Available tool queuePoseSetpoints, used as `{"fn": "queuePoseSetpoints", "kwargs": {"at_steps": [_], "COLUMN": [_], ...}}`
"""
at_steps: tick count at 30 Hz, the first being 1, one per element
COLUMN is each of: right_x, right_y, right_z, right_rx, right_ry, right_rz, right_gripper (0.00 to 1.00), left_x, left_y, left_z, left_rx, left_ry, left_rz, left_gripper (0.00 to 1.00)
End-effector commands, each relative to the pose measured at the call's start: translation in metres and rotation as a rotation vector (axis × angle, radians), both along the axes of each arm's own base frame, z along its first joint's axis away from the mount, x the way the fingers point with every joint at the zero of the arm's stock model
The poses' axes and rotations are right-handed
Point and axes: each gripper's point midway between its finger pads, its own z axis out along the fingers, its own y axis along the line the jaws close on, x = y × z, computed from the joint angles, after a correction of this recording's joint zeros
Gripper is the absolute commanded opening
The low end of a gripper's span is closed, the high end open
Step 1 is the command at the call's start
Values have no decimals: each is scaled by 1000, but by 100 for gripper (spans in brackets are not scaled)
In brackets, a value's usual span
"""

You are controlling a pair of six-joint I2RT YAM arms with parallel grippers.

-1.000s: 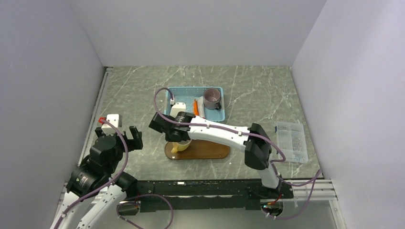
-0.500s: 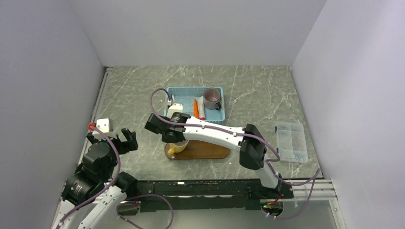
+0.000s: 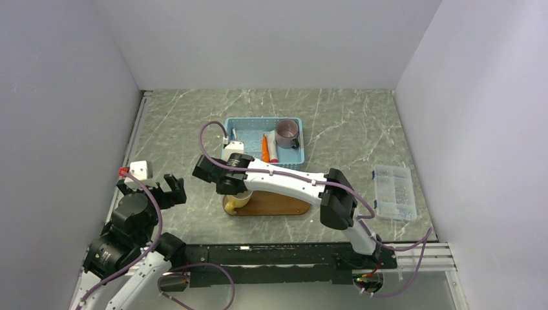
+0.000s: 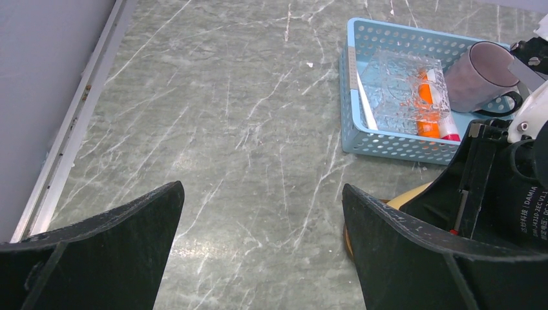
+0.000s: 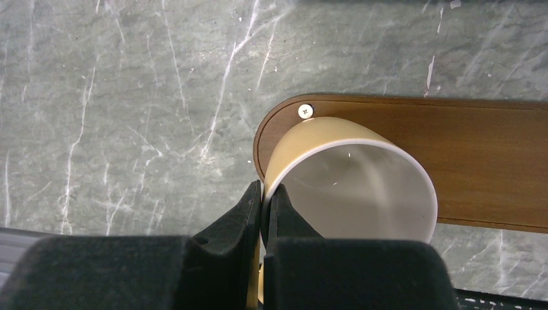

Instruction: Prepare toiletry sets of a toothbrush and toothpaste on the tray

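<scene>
The left gripper (image 4: 262, 194) is being held with its fingers wide apart on nothing. The toothpaste (image 4: 423, 97) is lying in the basket (image 4: 388, 145), ahead of this gripper and off to its right, with its long axis pointing away. The wall of a yellow cup (image 5: 349, 187) is being clamped by the right gripper (image 5: 263, 190) over the end of the tray (image 5: 491, 155). With the toothpaste only a short way beyond it, the right arm is being judged the nearer one, though occupied.

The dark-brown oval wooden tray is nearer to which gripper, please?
Right: the right gripper sits over the tray's left end, gripping a yellow cup; the left gripper hangs apart, leftward.
</scene>
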Motion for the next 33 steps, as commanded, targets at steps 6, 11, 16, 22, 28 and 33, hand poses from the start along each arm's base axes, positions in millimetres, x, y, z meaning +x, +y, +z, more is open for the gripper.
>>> {"fn": "queuePoseSetpoints", "kwargs": {"at_steps": [6, 11, 16, 22, 28, 33], "right_x": [-5, -7, -7, -8, -8, -9], "right_y": [16, 17, 18, 19, 16, 7], "right_z": [13, 10, 12, 14, 17, 28], "right_rx": [60, 62, 70, 78, 85, 88], "right_ry": [0, 3, 2, 0, -7, -27], "right_rz": [36, 44, 47, 52, 52, 47], "right_gripper": [0, 5, 10, 19, 26, 28], "left_x": [-2, -3, -3, -2, -1, -2], "left_y": [4, 4, 4, 3, 1, -2], "left_z": [14, 13, 13, 12, 11, 13], "left_rx": [-30, -27, -28, -25, -22, -30], "left_ry": [-44, -40, -40, -33, -27, -34], "left_rz": [19, 19, 18, 15, 7, -11], "left_gripper": [99, 99, 99, 99, 99, 99]}}
